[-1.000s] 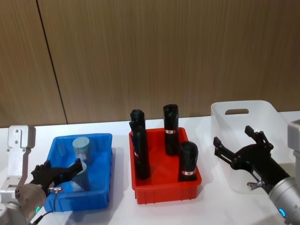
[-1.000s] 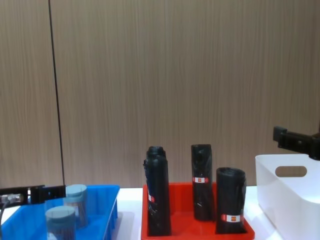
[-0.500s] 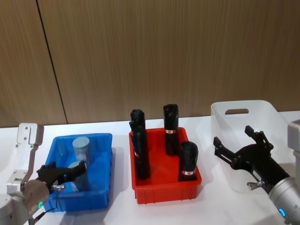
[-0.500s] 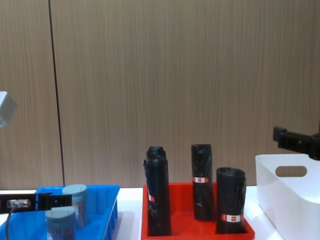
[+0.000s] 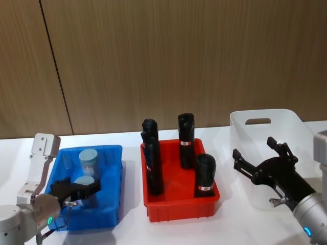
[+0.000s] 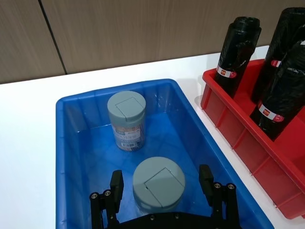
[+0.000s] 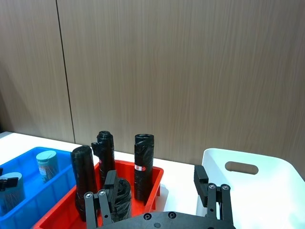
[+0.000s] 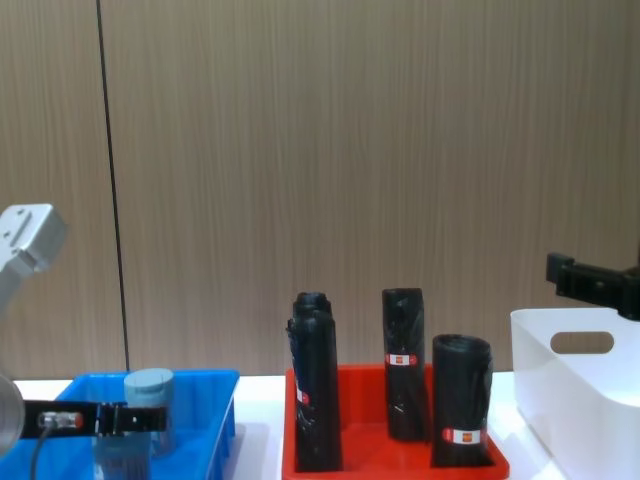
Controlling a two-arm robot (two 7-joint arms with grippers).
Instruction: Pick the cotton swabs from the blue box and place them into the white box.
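Two cotton swabs tubs with grey-blue lids stand in the blue box (image 5: 110,206). The far tub (image 5: 88,160) (image 6: 126,119) stands alone. My left gripper (image 5: 85,191) (image 6: 161,181) is open and low in the box, its fingers (image 6: 116,183) on either side of the near tub (image 5: 83,181) (image 6: 158,177) with small gaps. From the chest view one left finger (image 8: 112,418) crosses in front of a tub (image 8: 149,384). My right gripper (image 5: 260,162) (image 7: 155,183) hangs open beside the white box (image 5: 243,133) (image 7: 267,191).
A red tray (image 5: 180,208) with several tall black rolls stands between the blue box and the white box. A wooden wall closes the back. Bare white table lies in front of the trays.
My left gripper has moved forward and right into the blue box, so that its fingers now flank the near tub. The right arm has not moved.
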